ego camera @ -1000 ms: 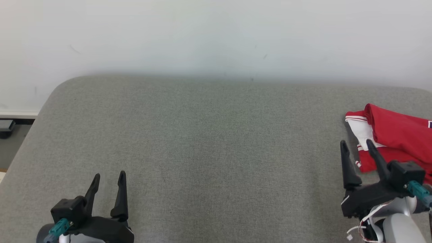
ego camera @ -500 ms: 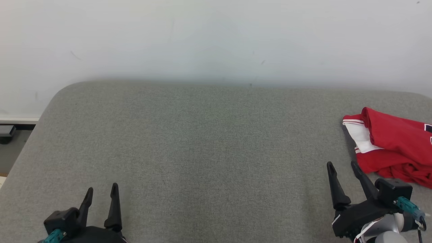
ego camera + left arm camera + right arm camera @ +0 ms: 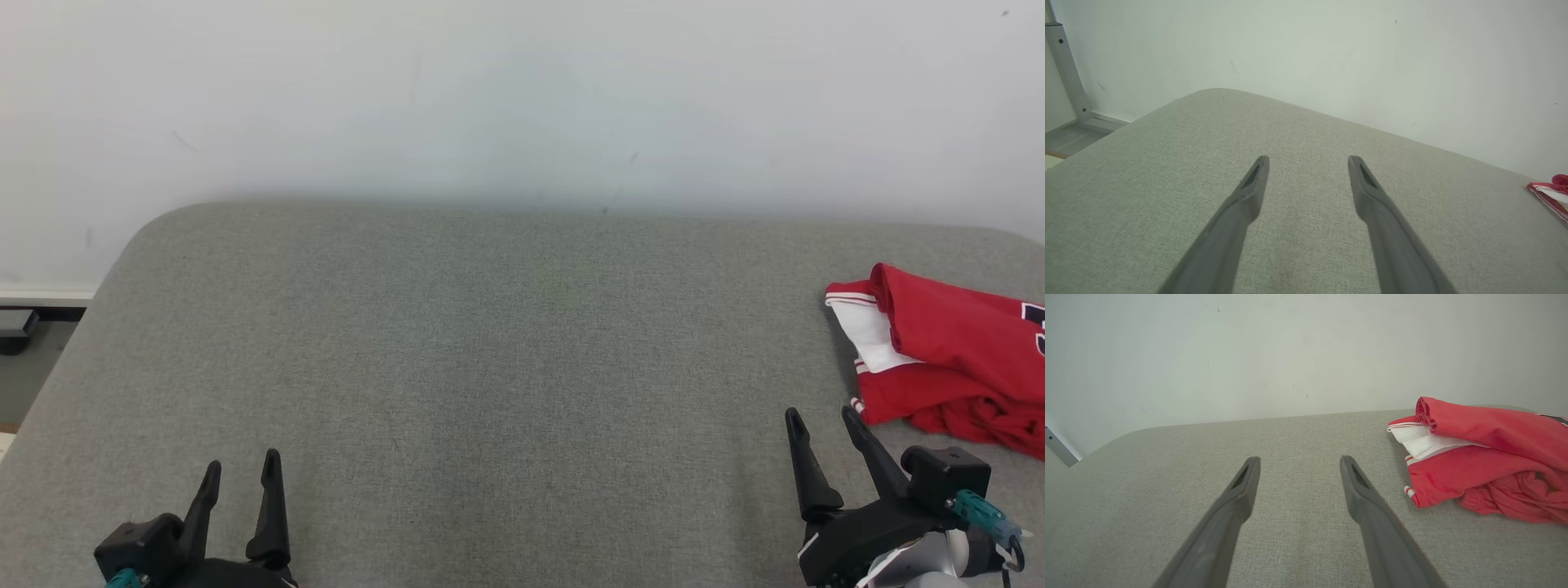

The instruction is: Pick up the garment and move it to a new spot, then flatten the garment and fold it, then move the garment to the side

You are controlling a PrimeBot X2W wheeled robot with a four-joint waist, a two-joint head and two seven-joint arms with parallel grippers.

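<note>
Red and white garment lies bunched at the right edge of the grey cushion. The right gripper has drawn back from it, fingers spread, empty. The left gripper is spread too. The moving aside seems finished.

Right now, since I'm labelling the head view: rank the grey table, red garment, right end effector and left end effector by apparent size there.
1. grey table
2. red garment and right end effector: about alike, both cut by the frame, so unranked
3. left end effector, cropped by the bottom edge
</note>
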